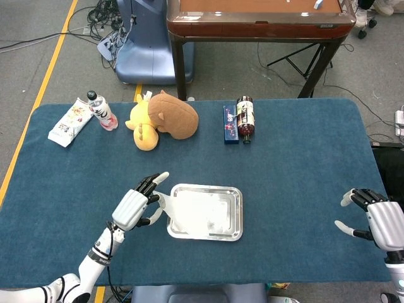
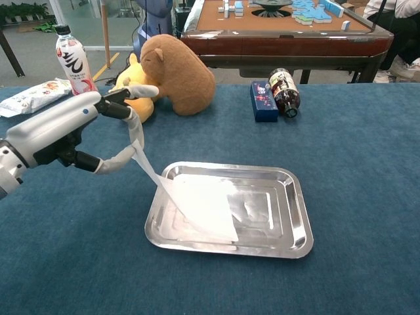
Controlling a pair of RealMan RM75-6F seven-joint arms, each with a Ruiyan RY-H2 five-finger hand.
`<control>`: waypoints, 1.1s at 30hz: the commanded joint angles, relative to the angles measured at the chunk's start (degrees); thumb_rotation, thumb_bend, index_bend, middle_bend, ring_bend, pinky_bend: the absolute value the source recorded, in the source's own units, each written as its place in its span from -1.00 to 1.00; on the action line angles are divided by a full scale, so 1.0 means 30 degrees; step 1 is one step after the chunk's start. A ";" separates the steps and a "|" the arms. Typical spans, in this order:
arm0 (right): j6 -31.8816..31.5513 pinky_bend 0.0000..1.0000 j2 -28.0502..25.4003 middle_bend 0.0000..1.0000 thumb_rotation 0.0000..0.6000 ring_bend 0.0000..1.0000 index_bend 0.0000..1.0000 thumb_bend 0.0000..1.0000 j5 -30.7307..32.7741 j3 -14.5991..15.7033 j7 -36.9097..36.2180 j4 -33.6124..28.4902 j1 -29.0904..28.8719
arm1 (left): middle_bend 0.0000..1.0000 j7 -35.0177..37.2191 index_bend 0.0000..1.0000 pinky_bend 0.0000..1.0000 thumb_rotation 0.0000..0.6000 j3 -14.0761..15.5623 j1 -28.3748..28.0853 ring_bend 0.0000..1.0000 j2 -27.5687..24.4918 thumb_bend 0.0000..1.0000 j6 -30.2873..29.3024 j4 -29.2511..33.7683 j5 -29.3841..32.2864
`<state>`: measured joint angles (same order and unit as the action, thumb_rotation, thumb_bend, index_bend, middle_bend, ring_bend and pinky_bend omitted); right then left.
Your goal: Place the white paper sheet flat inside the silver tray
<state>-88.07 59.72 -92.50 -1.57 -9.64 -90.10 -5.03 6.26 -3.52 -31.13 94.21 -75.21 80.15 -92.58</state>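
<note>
The silver tray (image 1: 232, 218) (image 2: 295, 216) lies on the blue table in front of me. The white paper sheet (image 1: 189, 211) (image 2: 197, 203) slopes down into the tray's left half, its lower end resting on the tray floor. My left hand (image 1: 136, 207) (image 2: 79, 128) pinches the sheet's upper end just left of the tray and a little above it. My right hand (image 1: 379, 221) hovers at the table's right edge with fingers apart and nothing in it; it does not show in the chest view.
At the back stand a brown and yellow plush toy (image 1: 165, 117) (image 2: 174, 72), a drink bottle (image 1: 101, 109) (image 2: 72, 58), a snack packet (image 1: 69, 123), a blue box (image 1: 230, 124) (image 2: 264, 100) and a lying dark bottle (image 1: 245, 118) (image 2: 285, 90). A wooden table (image 1: 259, 22) stands behind.
</note>
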 commanded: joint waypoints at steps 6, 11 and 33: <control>0.0042 -0.06 -0.0398 -0.14 1.00 -0.31 -0.01 -0.87 -0.0069 0.0136 0.0129 -0.0381 0.0112 | -0.91 0.0413 0.29 -0.85 1.00 -0.0079 -0.0169 -1.00 0.0469 -0.12 0.0206 -0.0671 0.0082; -0.0098 -0.06 -0.0567 -0.14 1.00 -0.31 -0.01 -0.87 0.0025 0.0113 0.0256 -0.0543 0.0250 | -0.91 0.0514 0.29 -0.85 1.00 -0.0180 -0.0222 -1.00 0.0822 -0.12 0.0207 -0.0989 0.0176; -0.1281 -0.06 -0.1507 -0.14 1.00 -0.31 -0.01 -0.87 -0.1285 0.0614 0.0166 -0.1329 0.0959 | -0.91 0.0446 0.29 -0.85 1.00 0.0159 -0.0214 -1.00 0.1622 -0.12 0.0419 -0.2168 0.0209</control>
<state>-91.91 55.20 -96.34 0.26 -9.14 -94.08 -2.17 7.75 -3.15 -31.78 98.97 -73.88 73.77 -91.82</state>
